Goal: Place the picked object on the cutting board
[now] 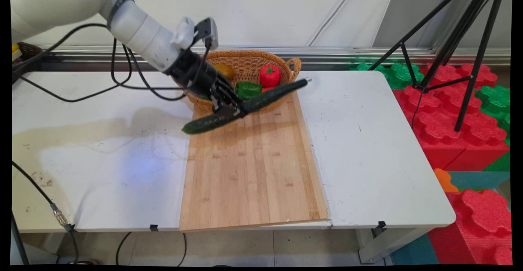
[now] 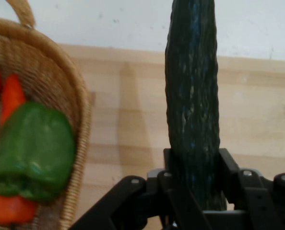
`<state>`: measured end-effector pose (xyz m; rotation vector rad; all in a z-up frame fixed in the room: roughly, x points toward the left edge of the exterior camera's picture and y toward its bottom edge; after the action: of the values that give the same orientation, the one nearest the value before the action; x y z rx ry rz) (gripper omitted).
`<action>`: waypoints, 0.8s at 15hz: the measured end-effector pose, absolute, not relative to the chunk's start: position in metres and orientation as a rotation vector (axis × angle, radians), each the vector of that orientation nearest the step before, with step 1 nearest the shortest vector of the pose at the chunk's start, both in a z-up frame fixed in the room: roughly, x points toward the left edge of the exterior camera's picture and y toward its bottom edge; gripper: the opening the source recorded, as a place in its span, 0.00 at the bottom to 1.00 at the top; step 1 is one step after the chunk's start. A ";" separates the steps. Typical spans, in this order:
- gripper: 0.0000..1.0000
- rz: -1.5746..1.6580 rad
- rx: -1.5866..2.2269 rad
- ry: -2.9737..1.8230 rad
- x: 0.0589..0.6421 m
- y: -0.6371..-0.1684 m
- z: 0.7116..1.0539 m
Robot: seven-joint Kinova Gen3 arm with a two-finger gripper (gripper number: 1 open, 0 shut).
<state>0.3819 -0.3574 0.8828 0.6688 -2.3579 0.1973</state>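
The pincer (image 1: 233,109) is clamped round a long dark cucumber (image 1: 245,106), holding it in the air, tilted, above the far end of the wooden board (image 1: 253,169). Just behind stands a wicker basket (image 1: 245,64) with a green pepper (image 2: 32,151), on the white worktop (image 1: 367,148).

A white surface (image 1: 367,148) carries a long wooden cutting board (image 1: 253,169), and a wicker basket (image 1: 249,62) stands at the board's far end. To the right, beyond the surface's edge, red and green foam blocks (image 1: 461,111) are stacked on the floor, with a black tripod (image 1: 466,38) standing among them, before a pale wall (image 1: 265,13)
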 end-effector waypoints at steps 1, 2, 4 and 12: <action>0.00 0.183 0.676 -2.365 0.379 -0.355 0.878; 0.00 0.172 0.682 -2.370 0.378 -0.353 0.874; 0.00 0.146 0.697 -2.384 0.373 -0.348 0.864; 0.00 0.066 0.746 -2.446 0.362 -0.330 0.830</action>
<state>0.3620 -0.3305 0.8296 0.7461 -2.4465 0.0663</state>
